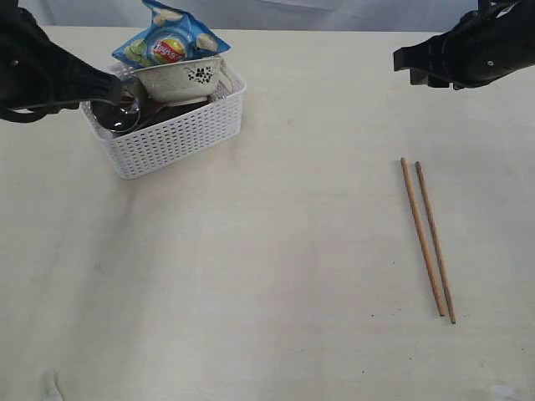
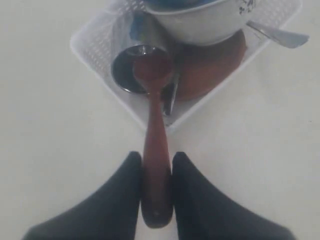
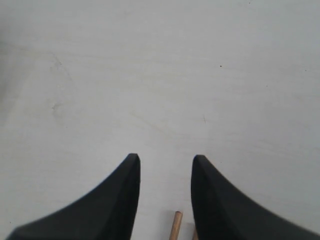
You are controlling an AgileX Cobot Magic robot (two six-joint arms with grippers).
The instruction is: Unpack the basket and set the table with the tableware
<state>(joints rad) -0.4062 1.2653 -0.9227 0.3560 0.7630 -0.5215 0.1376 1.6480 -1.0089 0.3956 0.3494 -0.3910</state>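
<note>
Step in hand: taking the dark red spoon out of the white lattice plastic basket. Left gripper pinches its handle, spoon head over the steel cup. Next move, likely: keep holding the spoon up while the right gripper comes over toward it. Right gripper is spread and empty above the brown wooden chopsticks on the table. Cream floral bowl and blue chip bag crowd the basket

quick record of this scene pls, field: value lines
left pincer: shut on spoon handle, spoon head over the cup
right pincer: open, empty, above the table near the chopsticks
basket: holds bowl, chip bag, cup, plate
chopsticks: side by side on the table, apart from basket
</note>
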